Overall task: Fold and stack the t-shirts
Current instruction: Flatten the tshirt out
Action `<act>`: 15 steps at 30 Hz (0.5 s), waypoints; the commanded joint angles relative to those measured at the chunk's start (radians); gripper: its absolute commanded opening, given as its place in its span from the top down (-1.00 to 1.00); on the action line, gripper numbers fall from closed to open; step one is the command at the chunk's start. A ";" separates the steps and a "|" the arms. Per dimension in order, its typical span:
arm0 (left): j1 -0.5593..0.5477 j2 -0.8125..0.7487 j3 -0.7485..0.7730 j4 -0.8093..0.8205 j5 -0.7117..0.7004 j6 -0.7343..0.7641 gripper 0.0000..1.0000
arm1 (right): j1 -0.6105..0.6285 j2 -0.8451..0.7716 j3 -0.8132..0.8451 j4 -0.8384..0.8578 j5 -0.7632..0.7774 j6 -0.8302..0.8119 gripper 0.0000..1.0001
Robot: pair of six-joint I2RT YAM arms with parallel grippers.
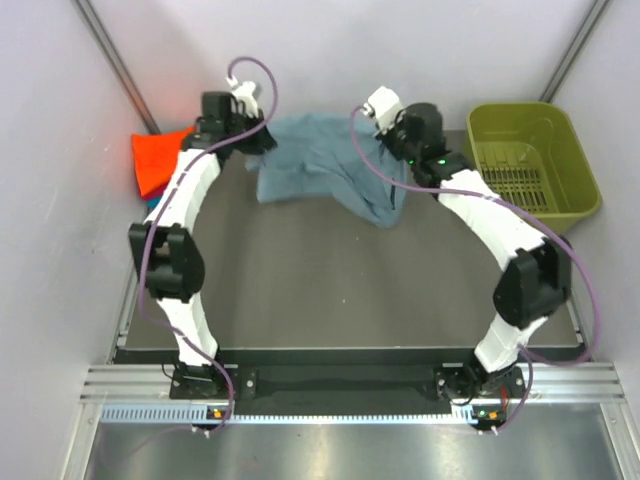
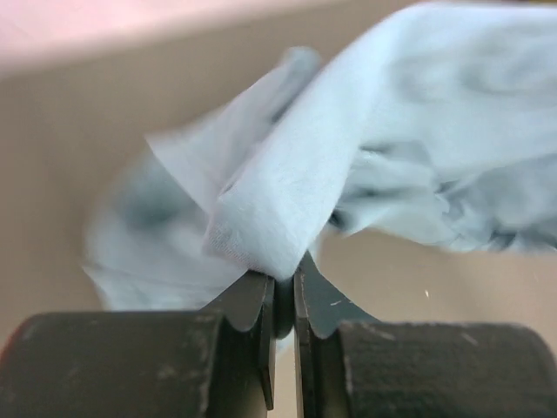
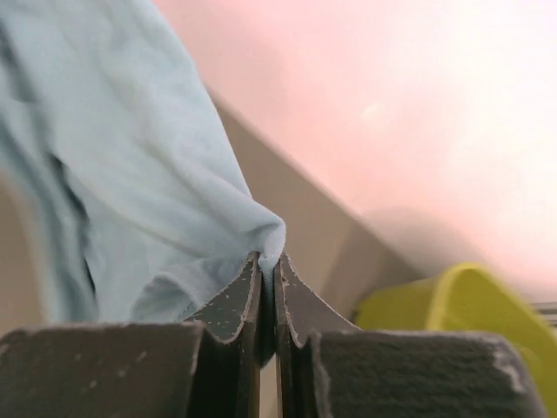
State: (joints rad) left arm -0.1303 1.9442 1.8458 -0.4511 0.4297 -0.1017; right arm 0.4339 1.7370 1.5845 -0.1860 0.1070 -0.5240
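Note:
The dusty grey-blue t-shirt [image 1: 325, 165] hangs bunched between both arms at the far side of the table. My left gripper [image 1: 258, 135] is shut on one pinched edge of it; in the left wrist view the cloth [image 2: 287, 200] rises from between the closed fingers of the left gripper [image 2: 284, 280]. My right gripper [image 1: 400, 135] is shut on another edge; in the right wrist view the cloth [image 3: 148, 200] drapes left from the right gripper [image 3: 270, 266]. A folded bright orange shirt [image 1: 158, 160] lies at the far left, with a sliver of teal [image 1: 152, 203] under it.
An olive-green plastic basket [image 1: 530, 160] stands at the far right, also in the right wrist view [image 3: 452, 305]. The dark table mat [image 1: 340, 290] stretches toward the arm bases. Pale walls close in on three sides.

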 commanded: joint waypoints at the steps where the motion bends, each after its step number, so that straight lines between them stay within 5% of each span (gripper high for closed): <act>1: -0.014 -0.152 0.011 -0.003 -0.051 0.096 0.99 | -0.009 -0.178 0.045 0.010 -0.023 0.007 1.00; 15: -0.017 -0.688 -0.301 -0.136 -0.094 0.180 1.00 | -0.003 -0.692 -0.207 -0.217 -0.194 0.166 1.00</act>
State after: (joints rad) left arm -0.1501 1.3602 1.5631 -0.5465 0.3687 0.0414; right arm 0.4355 1.1419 1.4029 -0.3336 -0.0345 -0.4278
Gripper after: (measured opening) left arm 0.112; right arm 0.029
